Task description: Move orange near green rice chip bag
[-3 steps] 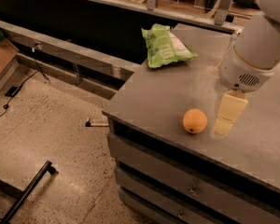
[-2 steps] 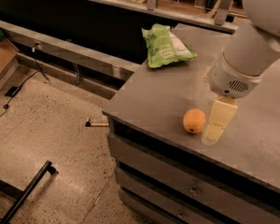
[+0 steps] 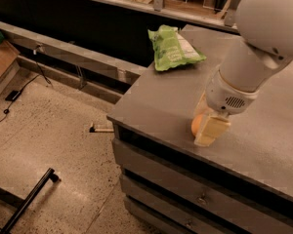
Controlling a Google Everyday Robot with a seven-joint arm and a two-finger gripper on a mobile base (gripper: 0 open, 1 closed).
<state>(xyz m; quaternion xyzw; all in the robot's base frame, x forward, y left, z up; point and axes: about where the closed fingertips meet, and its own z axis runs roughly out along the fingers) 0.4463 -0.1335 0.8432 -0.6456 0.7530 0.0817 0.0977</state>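
Observation:
The orange (image 3: 197, 125) lies on the grey counter (image 3: 156, 99) near its front edge. My gripper (image 3: 204, 125) hangs from the white arm (image 3: 254, 57) and is down over the orange. One cream finger (image 3: 212, 130) stands in front of the fruit, the other shows faintly behind it, so the open jaws straddle the orange. Most of the orange is hidden by the front finger. The green rice chip bag (image 3: 173, 48) lies flat at the counter's far left corner, well apart from the orange.
The counter has drawers (image 3: 200, 199) below its front edge. A low dark shelf runs along the back left. On the speckled floor lie a black bar (image 3: 29, 199) and a cardboard box (image 3: 0, 57).
My gripper has moved left and down from beside the orange to over it, with its fingers now on either side of the fruit. The orange and the bag have not moved.

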